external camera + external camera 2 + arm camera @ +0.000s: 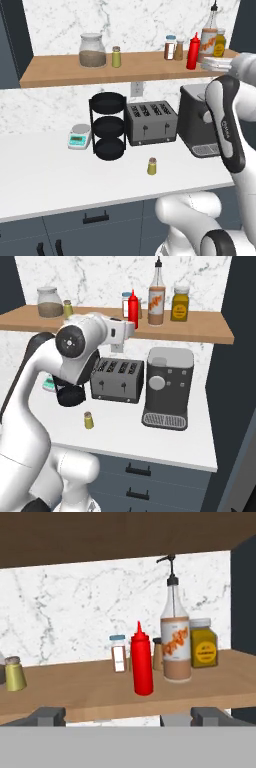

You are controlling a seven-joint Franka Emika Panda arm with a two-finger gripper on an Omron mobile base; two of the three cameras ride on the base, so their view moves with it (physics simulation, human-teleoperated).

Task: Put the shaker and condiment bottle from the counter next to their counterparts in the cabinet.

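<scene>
Two things concern me: the condiment bottle [176, 652] stands upright on the cabinet [90, 689] shelf just right of the red squeeze bottle [142, 662], and the shaker [152, 166] sits on the counter [45, 175] below. My gripper [127, 716] faces that red bottle, jaws spread wide, empty.

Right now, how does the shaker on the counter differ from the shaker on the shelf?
The shaker on the counter stands alone on the white counter before the toaster; the shaker on the shelf stands higher, on the wooden shelf beside a glass jar. Both are upright, small, yellow-green, with grey caps.
</scene>
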